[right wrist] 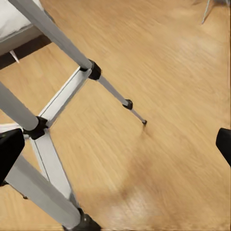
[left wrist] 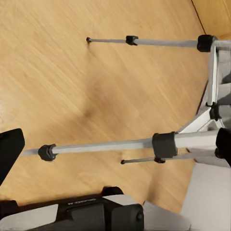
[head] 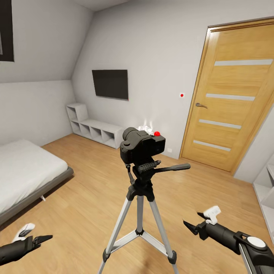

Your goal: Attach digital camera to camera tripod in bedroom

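Landmark: camera tripod (head: 140, 213), mid-floor, legs splayed.
- Digital camera (head: 141, 146) sits on its head; pan handle (head: 173, 167) sticks out toward the door (head: 232, 95), barring that side at head height.
- Wood floor (head: 91, 190) open between tripod and bed (head: 26, 171).
- Left gripper (head: 40, 239) and right gripper (head: 190, 226) flank the legs, both apart from them.
- Between the legs, cross braces (right wrist: 65, 94) block passage.
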Tool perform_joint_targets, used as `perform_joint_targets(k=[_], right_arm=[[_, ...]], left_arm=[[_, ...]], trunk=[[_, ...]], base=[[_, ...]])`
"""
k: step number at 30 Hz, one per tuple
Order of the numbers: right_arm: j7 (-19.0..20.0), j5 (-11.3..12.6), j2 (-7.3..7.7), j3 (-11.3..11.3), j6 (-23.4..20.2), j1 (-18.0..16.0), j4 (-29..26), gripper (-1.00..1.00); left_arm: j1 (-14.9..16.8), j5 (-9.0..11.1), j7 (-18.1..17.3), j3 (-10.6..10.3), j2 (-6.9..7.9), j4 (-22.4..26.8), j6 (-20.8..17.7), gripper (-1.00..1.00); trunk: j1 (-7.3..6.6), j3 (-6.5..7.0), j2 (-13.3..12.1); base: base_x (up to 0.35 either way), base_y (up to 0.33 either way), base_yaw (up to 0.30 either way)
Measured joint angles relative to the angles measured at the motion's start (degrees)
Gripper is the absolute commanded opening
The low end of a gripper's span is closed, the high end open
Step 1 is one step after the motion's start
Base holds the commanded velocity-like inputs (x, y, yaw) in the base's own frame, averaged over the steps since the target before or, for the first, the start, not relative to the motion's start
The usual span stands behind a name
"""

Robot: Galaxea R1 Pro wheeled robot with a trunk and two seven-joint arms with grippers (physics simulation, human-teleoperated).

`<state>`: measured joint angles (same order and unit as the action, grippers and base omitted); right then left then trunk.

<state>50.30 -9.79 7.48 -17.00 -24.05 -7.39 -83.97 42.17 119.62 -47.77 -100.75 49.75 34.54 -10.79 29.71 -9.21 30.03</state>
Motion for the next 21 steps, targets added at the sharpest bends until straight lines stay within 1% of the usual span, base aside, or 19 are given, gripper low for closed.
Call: perform_joint_targets(k=[2, 4, 5, 9, 15, 16, 19, 21], right_arm=[[-2.1, 0.0, 0.02, 0.0, -1.1, 0.0, 1.2, 1.0], [-4.4, 0.0, 0.02, 0.0, -1.8, -0.1, 2.6, 1.0], [-4.5, 0.0, 0.02, 0.0, -1.9, -0.1, 2.6, 1.0], [-9.3, 0.0, 0.21, 0.0, -2.7, -0.2, 7.1, 1.0], [-16.2, 0.0, 0.38, 0.0, -3.2, -0.8, 17.9, 1.0], [-19.3, -0.2, 0.55, 0.1, -3.3, -0.9, 22.2, 1.0], [-23.7, -0.1, 0.99, 0.1, -3.3, -1.0, 28.2, 1.0], [-26.3, -0.2, 1.24, 0.1, -3.3, -1.0, 32.2, 1.0]], left_arm=[[-1.6, 0.7, 1.0, 0.0, -0.97, -0.7, 0.7, 1.0], [-3.2, 1.8, 2.4, 0.0, -2.09, -1.6, 1.5, 1.0], [-3.2, 1.8, 2.5, 0.0, -2.11, -1.6, 1.5, 1.0], [-6.4, 4.4, 6.6, 0.0, -4.74, -4.1, 2.7, 1.0], [-11.0, 8.3, 12.7, 0.0, -9.1, -8.2, 3.3, 1.0], [-12.6, 9.4, 14.8, -0.1, -10.42, -9.7, 3.4, 1.0], [-14.9, 11.2, 18.3, 0.0, -12.44, -11.8, 3.4, 1.0], [-16.5, 12.3, 20.7, -0.1, -14.04, -13.3, 3.4, 1.0]], trunk=[[0.0, 0.0, 0.0], [0.0, 0.0, 0.0], [0.0, 0.0, 0.0], [0.0, 0.0, 0.0], [0.0, -0.01, 0.0], [0.0, -0.02, 0.0], [0.0, -0.01, 0.0], [0.0, -0.01, 0.0]], base=[[0.0, 0.0, 0.0], [0.0, 0.0, 0.0], [0.0, 0.0, 0.0], [0.0, 0.0, 0.0], [0.0, 0.0, 0.0], [0.0, 0.0, 0.0], [0.0, 0.0, 0.0], [0.0, 0.0, 0.0]])
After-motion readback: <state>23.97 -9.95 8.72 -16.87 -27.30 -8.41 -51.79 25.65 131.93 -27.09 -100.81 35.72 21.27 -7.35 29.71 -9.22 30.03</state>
